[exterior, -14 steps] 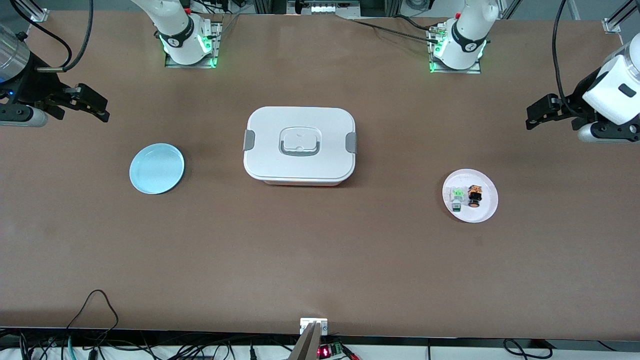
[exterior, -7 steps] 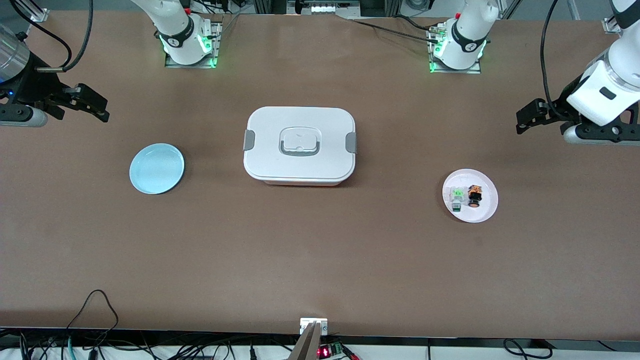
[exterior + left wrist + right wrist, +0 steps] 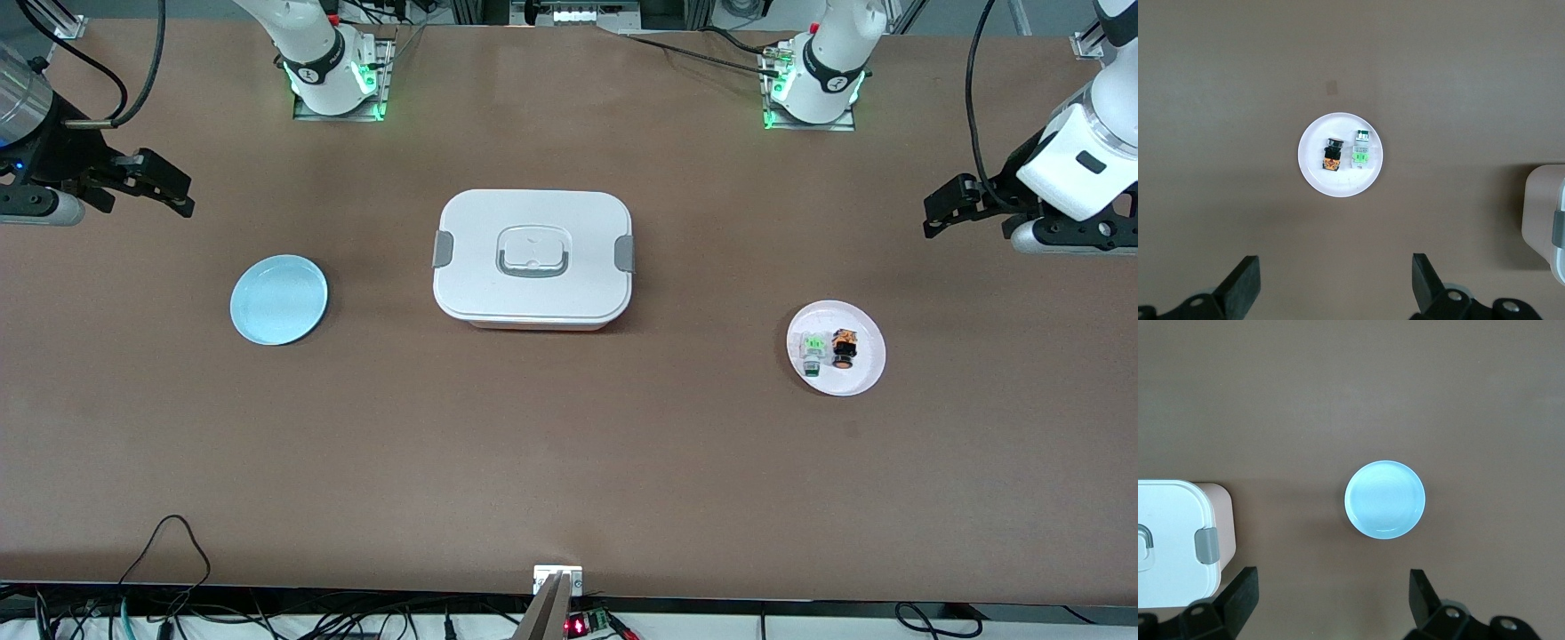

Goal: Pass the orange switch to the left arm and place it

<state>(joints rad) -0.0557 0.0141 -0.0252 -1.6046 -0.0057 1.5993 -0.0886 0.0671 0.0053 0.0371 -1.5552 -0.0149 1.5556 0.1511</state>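
Orange switch (image 3: pixel 844 348) lies on a white plate (image 3: pixel 864 378) beside a white-and-green switch (image 3: pixel 812 349), toward the left arm's end of the bench. Both tools hang wide open and empty — left tool (image 3: pixel 942 206) near that plate, right tool (image 3: pixel 169 188) near a blue plate (image 3: pixel 278 299) — with the box (image 3: pixel 532 258) between the plates.

Orange switch (image 3: pixel 844 348) lying on white plate (image 3: pixel 867 373), closed white box (image 3: pixel 532 258) mid-table

Both arms (image 3: pixel 836 53) are white with black bands, green-lit bases, black cables and black two-finger grippers (image 3: pixel 942 209).
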